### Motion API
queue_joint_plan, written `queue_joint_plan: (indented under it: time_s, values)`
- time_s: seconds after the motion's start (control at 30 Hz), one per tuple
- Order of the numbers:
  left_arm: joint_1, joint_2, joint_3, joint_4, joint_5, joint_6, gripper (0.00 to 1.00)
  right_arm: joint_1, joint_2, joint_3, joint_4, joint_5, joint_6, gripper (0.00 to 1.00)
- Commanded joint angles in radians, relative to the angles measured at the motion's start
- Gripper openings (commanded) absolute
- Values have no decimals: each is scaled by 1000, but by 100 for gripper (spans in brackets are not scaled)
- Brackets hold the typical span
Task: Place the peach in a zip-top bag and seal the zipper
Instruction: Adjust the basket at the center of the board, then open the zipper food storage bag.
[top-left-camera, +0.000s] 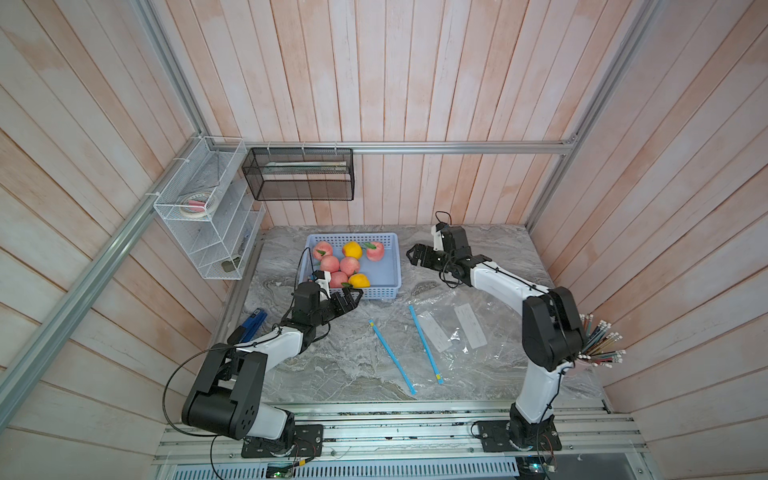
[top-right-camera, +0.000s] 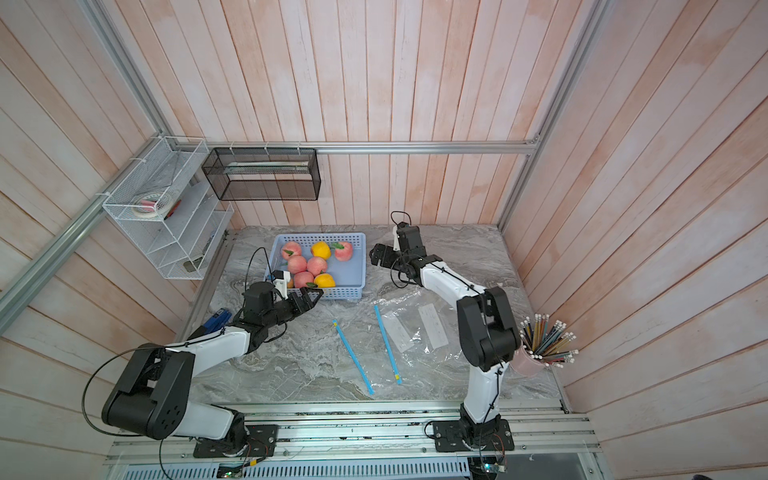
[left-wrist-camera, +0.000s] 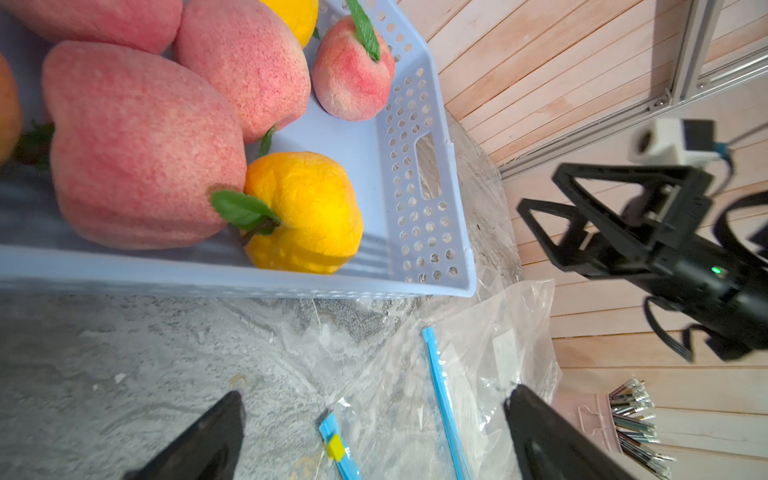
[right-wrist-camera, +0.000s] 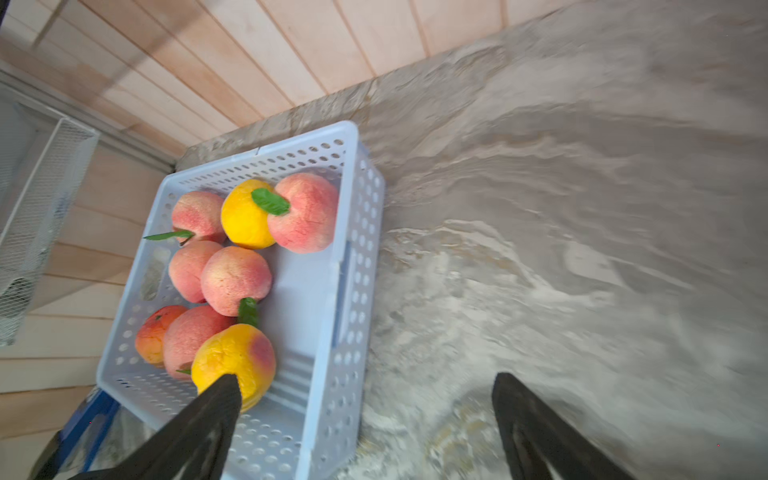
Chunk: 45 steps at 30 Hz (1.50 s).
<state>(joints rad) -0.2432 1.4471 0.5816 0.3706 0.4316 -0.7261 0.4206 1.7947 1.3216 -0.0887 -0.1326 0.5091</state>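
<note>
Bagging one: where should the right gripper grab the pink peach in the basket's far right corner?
Probably grip the pink peach around its middle from above: the basket walls block side approaches; bare floor on its near side leaves finger room.

Pale pink plank walls (top-left-camera: 415, 83), grey marble tabletop (top-left-camera: 332, 365), aluminium frame (top-left-camera: 457, 146)

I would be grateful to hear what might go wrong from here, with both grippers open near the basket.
The pink peaches sit packed against yellow fruit in the basket, so the open right gripper may nudge neighbours or pick the wrong one. The two clear bags appear to overlap flat on the table, their blue zippers close together; the left gripper might pinch both bags.
</note>
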Motion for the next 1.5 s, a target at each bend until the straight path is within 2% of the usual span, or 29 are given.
queue_joint_plan:
  time_s: [0.0,0.1,0.2,0.33,0.47,0.63,0.93,1.17,1.47]
  values:
    - [-4,-31,27,-65,-44,22,100,58,-122,-118,-160,266,-97,94]
    - [-4,-45,31,-96,-70,36,100,157,-202,-198,-294,404,-103,89]
    - [-1,-59,35,-124,-92,51,100,263,-227,-232,-430,470,-59,83]
    - [15,-76,34,-154,-112,69,100,375,-197,-211,-589,469,38,75]
    - [36,-92,26,-177,-111,77,100,459,-146,-207,-631,394,99,67]
    - [54,-116,5,-187,-117,95,100,465,-97,-259,-601,315,123,53]
    - [69,-120,0,-192,-123,103,100,463,-40,-267,-605,332,138,31]
    - [72,-117,3,-193,-123,108,100,457,-41,-284,-611,361,146,24]
    - [72,-120,6,-193,-106,106,100,442,-71,-288,-607,383,140,0]
